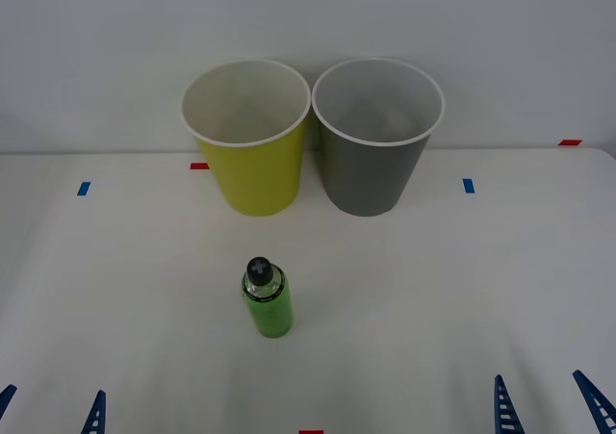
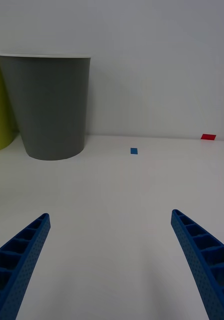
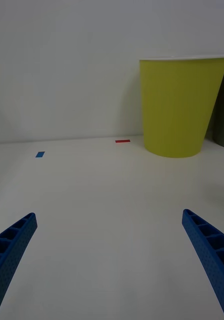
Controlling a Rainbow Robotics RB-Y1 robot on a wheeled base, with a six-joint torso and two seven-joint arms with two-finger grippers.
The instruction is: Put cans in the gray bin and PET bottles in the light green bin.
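A small PET bottle (image 1: 266, 299) with a green label and black cap stands upright in the middle of the white table. Behind it, at the back against the wall, the light green bin (image 1: 248, 136) stands on the left and the gray bin (image 1: 375, 136) on the right, nearly touching. My left gripper (image 1: 50, 410) is open at the front left edge, and my right gripper (image 1: 549, 400) is open at the front right edge, both far from the bottle. The right wrist view shows the gray bin (image 2: 51, 105); the left wrist view shows the light green bin (image 3: 179, 105).
Small blue tape marks (image 1: 84, 189) (image 1: 469, 185) and red tape marks (image 1: 199, 165) (image 1: 570, 142) lie flat on the table. A white wall rises right behind the bins. Wide open tabletop lies around the bottle.
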